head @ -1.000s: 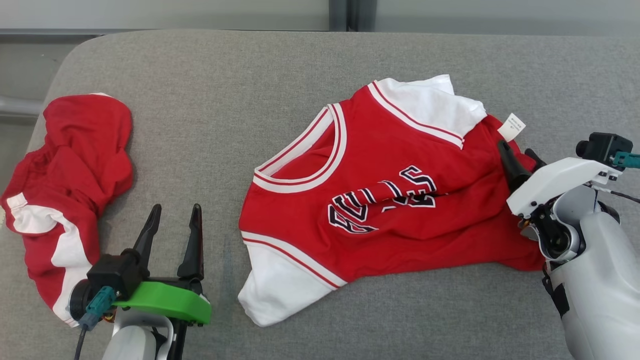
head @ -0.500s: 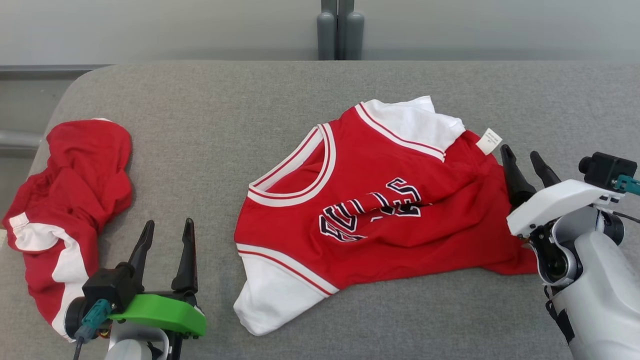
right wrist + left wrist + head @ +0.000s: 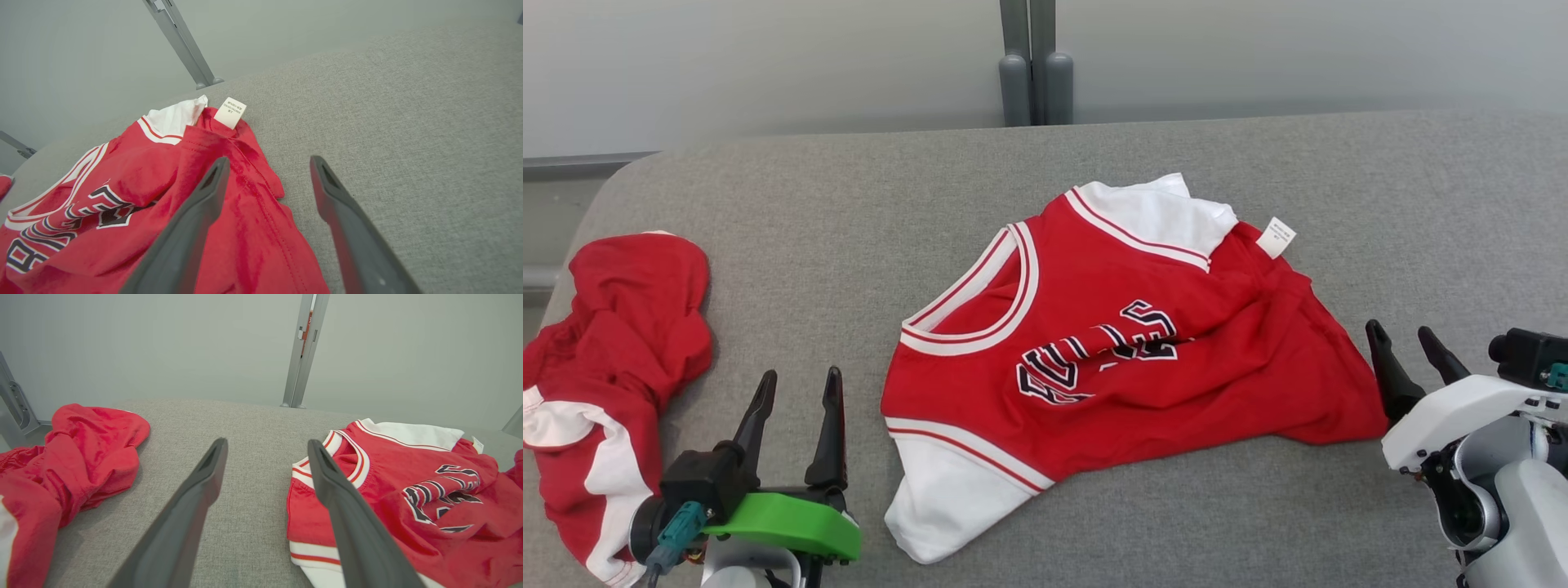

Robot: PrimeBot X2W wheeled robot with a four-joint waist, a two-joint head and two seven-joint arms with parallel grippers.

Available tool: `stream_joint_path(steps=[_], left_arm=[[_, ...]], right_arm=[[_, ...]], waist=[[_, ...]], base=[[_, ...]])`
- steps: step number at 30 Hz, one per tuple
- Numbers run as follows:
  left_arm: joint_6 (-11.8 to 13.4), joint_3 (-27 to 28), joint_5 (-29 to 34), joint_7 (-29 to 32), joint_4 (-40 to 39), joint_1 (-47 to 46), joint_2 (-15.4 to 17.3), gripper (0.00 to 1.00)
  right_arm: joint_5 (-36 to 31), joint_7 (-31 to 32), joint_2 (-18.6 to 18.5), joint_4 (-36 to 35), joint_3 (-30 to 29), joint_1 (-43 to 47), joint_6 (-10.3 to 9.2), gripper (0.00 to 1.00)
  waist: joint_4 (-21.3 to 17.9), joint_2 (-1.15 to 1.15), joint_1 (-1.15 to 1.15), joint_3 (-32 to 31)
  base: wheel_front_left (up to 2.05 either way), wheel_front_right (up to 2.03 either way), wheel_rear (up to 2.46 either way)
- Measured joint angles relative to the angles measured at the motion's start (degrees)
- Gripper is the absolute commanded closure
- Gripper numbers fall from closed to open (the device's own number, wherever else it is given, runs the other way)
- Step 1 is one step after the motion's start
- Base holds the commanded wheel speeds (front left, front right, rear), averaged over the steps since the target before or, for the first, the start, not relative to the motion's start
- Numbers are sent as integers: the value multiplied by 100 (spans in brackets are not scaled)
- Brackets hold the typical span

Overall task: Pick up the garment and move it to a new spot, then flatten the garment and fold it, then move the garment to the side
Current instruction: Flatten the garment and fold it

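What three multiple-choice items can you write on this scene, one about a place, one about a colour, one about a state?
1. Where does the crumpled red garment lie from the jersey?
A) on the robot's right
B) on the robot's left
C) on top of it
2. What colour are the jersey's sleeves?
A) white
B) black
C) green
3. How is the right claw?
A) shut on the jersey
B) shut on nothing
C) open
Answers: 1 B, it lies by the left claw, apart from the jersey; 2 A, both sleeves are white; 3 C, its jaws stand wide apart.
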Motion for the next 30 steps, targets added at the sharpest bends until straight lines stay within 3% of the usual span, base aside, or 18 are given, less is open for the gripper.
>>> stream_joint_path(steps=[17, 18, 19, 22, 25, 26, 28, 30], left_arm=[[-4, -63, -26, 0, 59, -105, 1, 0], [-4, -62, -26, 0, 60, -115, 0, 0], [-4, -62, -26, 0, 62, -115, 0, 0], [-4, -56, -29, 0, 68, -118, 0, 0], [-8, -54, -40, 0, 82, -124, 0, 0], [-19, -53, -42, 0, 89, -132, 0, 0], [-23, -54, -42, 0, 98, -149, 0, 0], [-23, -48, -43, 0, 108, -149, 0, 0]], right_arm=[[-178, 868, -31, 732, 177, -615, 1, 0], [-178, 924, -31, 787, 168, -651, 1, 33], [-178, 976, -30, 848, 149, -677, 1, 57], [-179, 1028, -26, 947, 119, -743, 1, 69], [-187, 1067, -13, 1017, 101, -798, 1, 71], [-188, 1074, -12, 1039, 98, -814, 1, 76], [-188, 1085, -3, 1073, 93, -831, 1, 100], [-187, 1100, 9, 1102, 99, -831, 1, 100]], waist=[[332, 0, 0, 169], [352, 0, 0, 184], [371, 0, 0, 197], [419, 0, 0, 238], [454, 0, 0, 267], [462, 0, 0, 272], [474, 0, 0, 276], [474, 0, 0, 271]], base=[[0, 0, 0], [0, 0, 0], [0, 0, 0], [0, 0, 0], [0, 0, 0], [0, 0, 0], [0, 0, 0], [0, 0, 0]])
